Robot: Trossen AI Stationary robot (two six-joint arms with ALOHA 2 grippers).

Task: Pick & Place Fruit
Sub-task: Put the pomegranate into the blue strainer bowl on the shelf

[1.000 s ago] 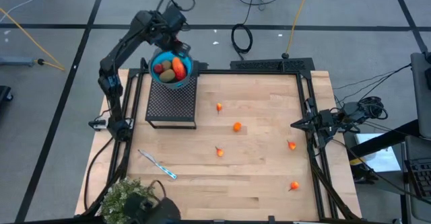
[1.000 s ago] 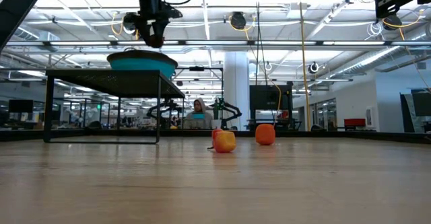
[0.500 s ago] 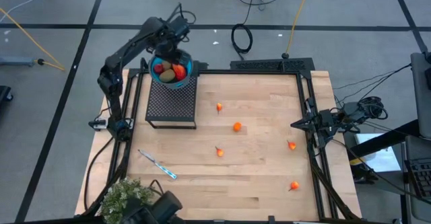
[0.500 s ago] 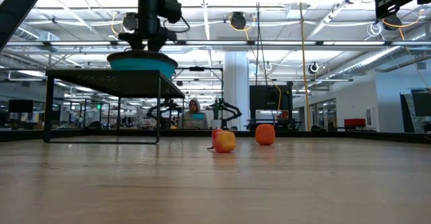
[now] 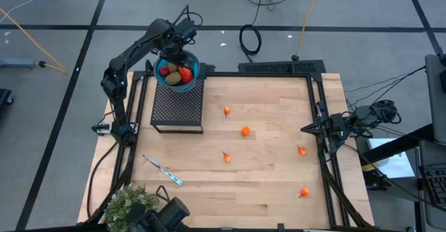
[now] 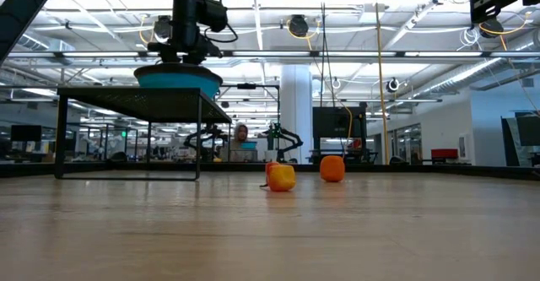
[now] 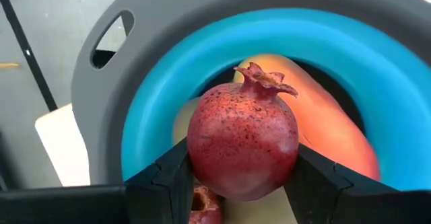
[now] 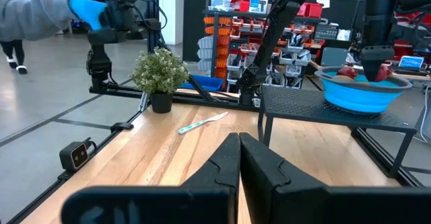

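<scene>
Left gripper [image 7: 242,183] clamps dark red fruit [image 7: 242,150] above blue bowl [image 5: 177,73] on far-left rack [image 5: 177,105], ready for drop. Small orange fruits [image 5: 245,130] scattered mid-table. Right gripper [image 8: 240,158] parked right, fingers closed, empty.

bowl [image 7: 202,62] cut off, lower fruit [image 7: 202,202] hidden

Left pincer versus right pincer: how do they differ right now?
The left pincer is part open, gripping the pomegranate, held over the blue bowl on the black stand; the right pincer is shut and empty. The left is at work over the table's far left corner; the right waits at the right edge. Both are dark two-finger pincers.
</scene>
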